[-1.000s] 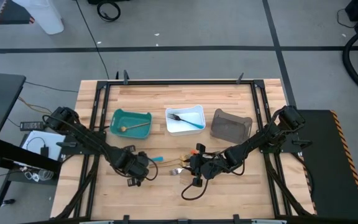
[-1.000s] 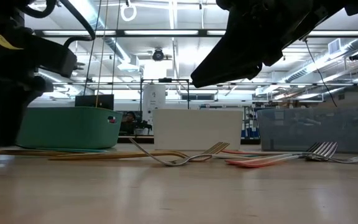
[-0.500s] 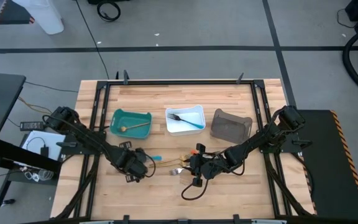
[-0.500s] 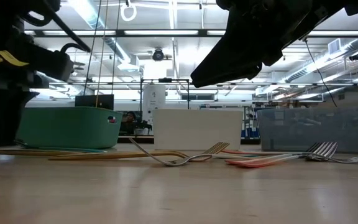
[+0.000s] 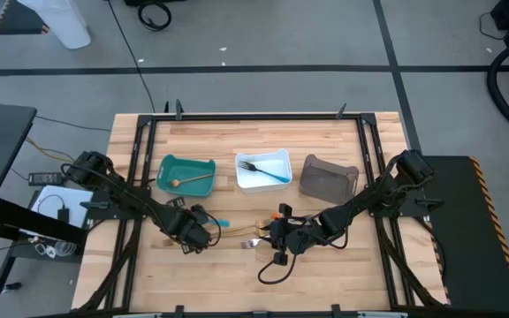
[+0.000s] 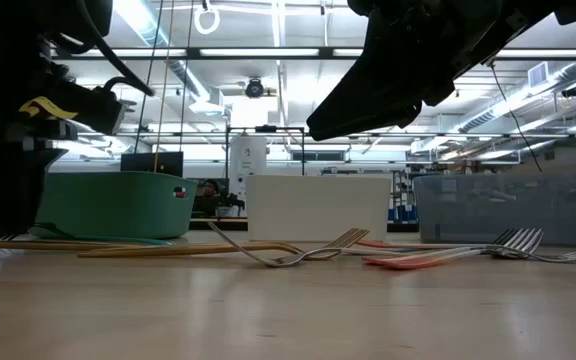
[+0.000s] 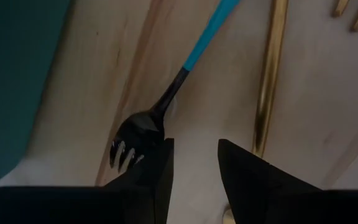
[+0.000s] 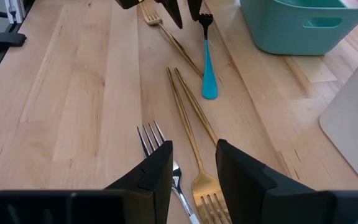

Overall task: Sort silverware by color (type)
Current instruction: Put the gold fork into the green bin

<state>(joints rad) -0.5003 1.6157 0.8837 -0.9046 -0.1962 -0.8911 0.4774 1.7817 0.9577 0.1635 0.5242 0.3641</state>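
A blue-handled fork with a black head (image 7: 143, 133) lies flat on the wood table, also visible in the right wrist view (image 8: 208, 74). My left gripper (image 7: 194, 158) (image 5: 200, 233) points down over its head, open, with one finger right beside the tines. Gold forks (image 8: 191, 106) and a silver fork (image 8: 166, 155) lie between the arms. My right gripper (image 8: 194, 155) (image 5: 272, 238) hangs open above them, tilted down, nothing between its fingers. In the low view an orange-handled fork (image 6: 418, 258) and silver forks (image 6: 523, 242) rest on the table. My left gripper has one finger (image 7: 157, 168) right at the edge of the fork's black head (image 7: 148, 140), coming from above. Whether it touches the head I cannot tell. The fork lies flat on the table, outside the gap between the fingers.
Three bins stand in a row toward the far side: a teal one (image 5: 186, 173) with a gold spoon, a white one (image 5: 277, 159) with a blue-handled fork, a grey-brown one (image 5: 329, 177). A gold handle (image 7: 269, 81) lies close beside the left gripper.
My left gripper has turned about its wrist and tipped more steeply downward over the blue-handled fork's head, moving a little toward the far side. Its fingers keep the same gap. The silverware has not moved.
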